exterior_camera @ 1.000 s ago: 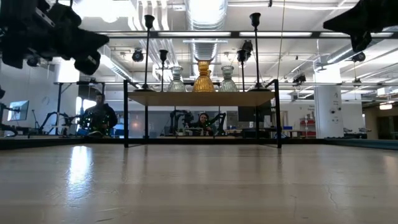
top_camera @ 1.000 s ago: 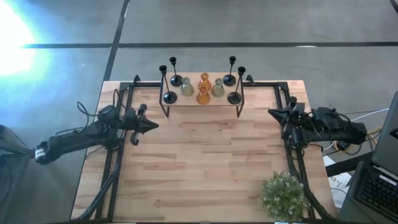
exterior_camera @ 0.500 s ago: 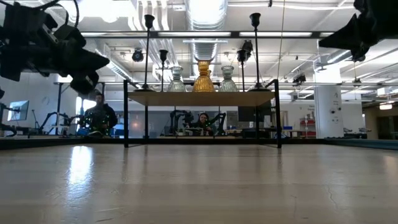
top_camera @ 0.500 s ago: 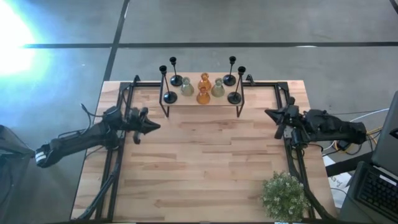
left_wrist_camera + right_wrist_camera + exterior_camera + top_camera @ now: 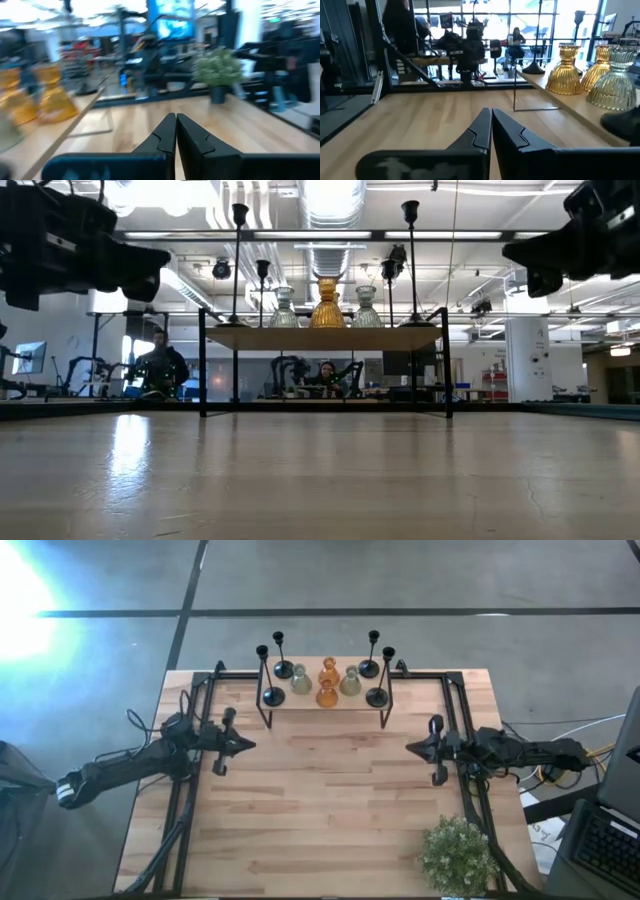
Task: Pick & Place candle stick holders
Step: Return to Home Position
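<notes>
nearest me, at about five o'clock on the table [image 5: 320, 830], stood the potted plant [image 5: 457, 852], left alone since it was no part of the job. mid-table, the left gripper [image 5: 243, 744] hung at nine o'clock and the right gripper [image 5: 412, 749] at three. each had its fingers pressed together on nothing, tips facing inward above bare wood. i took that for arms heading home with the work done. farthest off, at twelve o'clock, all eight candle stick holders [image 5: 328, 692] stood upright on the shelf [image 5: 345, 702], black ones at the corners, green and amber glass between. against half a second before, the right gripper had swung inward and nearer me; the left had barely stirred.
</notes>
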